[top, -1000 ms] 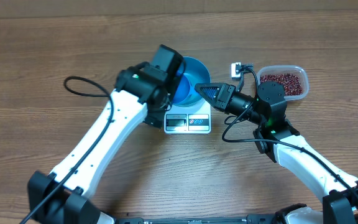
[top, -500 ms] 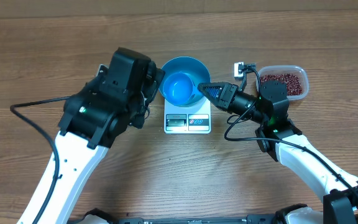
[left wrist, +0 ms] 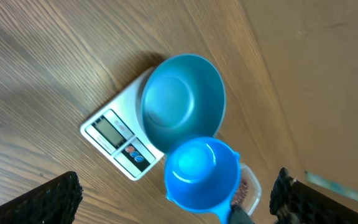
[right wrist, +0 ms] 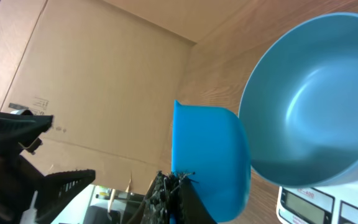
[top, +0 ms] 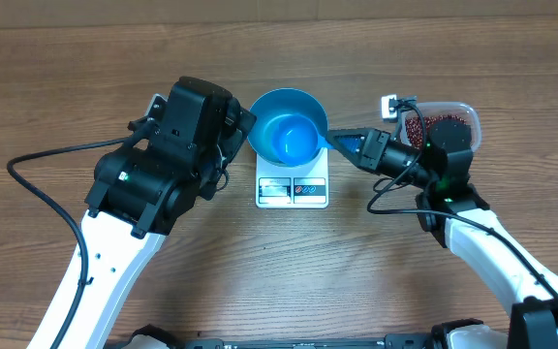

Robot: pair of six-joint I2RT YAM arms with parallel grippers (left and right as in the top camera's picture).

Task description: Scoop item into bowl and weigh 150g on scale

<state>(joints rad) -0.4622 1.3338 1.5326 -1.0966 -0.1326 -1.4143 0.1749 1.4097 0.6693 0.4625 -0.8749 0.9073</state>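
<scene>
Left claw (left wrist: pixel 176 193) is now drawn back from the bowl (top: pixel 264 111), gaping wide and empty; the bowl is left seated on the scale (top: pixel 292 191). Right claw (top: pixel 349 144) is kept clamped on the scoop (top: pixel 295 141), whose empty cup is held over the bowl. The beans (top: pixel 456 120) are all seen in the tub (top: pixel 473 111), so filling is judged not yet begun.

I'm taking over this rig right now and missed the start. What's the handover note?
Left gripper: open, empty, raised left of the bowl.
Right gripper: fingers shut on the handle of the blue scoop; the scoop looks empty and hangs over the bowl.
Bowl sits on the scale and looks empty. Beans are in the clear tub, far right.
Done: bowl on scale, scoop in hand.
Left: scoop beans into the bowl up to the target weight. The display is unreadable.
</scene>
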